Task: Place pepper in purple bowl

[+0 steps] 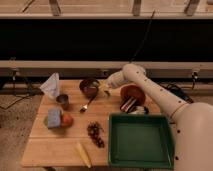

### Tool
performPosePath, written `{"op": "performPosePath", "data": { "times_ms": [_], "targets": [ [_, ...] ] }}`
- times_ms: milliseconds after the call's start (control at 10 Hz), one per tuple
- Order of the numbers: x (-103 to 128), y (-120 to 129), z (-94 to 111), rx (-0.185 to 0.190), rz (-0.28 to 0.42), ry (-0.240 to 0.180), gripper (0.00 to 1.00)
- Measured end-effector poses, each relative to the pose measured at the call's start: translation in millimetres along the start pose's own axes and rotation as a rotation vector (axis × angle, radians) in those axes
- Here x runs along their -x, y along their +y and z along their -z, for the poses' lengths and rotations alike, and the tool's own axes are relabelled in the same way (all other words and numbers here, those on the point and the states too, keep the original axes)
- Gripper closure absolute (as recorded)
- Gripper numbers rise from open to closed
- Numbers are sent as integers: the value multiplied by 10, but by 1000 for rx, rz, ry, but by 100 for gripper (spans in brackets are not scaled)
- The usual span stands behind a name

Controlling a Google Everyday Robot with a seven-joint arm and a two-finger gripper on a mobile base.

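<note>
The purple bowl (90, 87) stands at the back middle of the wooden table (60, 142). My gripper (104, 90) hangs just right of the bowl's rim, a little above the table. Its pale-yellow fingers show at its tip, and the gripper is shut on nothing. The gripper is beside the bowl, not inside it. No pepper is seen at the gripper.
An orange-red dish (132, 95) sits right of the gripper. A spoon (87, 105), a grey metal cup (63, 100) and a white paper (51, 85) lie to the left. A blue sponge (54, 118), red-orange fruit (67, 119), grapes (95, 134), a yellow stick (83, 154) and a green tray (141, 141) are in front.
</note>
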Motion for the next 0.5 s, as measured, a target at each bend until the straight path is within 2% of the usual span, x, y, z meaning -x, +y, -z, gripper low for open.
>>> {"op": "performPosePath", "data": {
  "times_ms": [300,500],
  "targets": [
    [161,-34,-89,-1,18,-20,100],
    [354,34,-279,21,38,-41,99]
  ]
}}
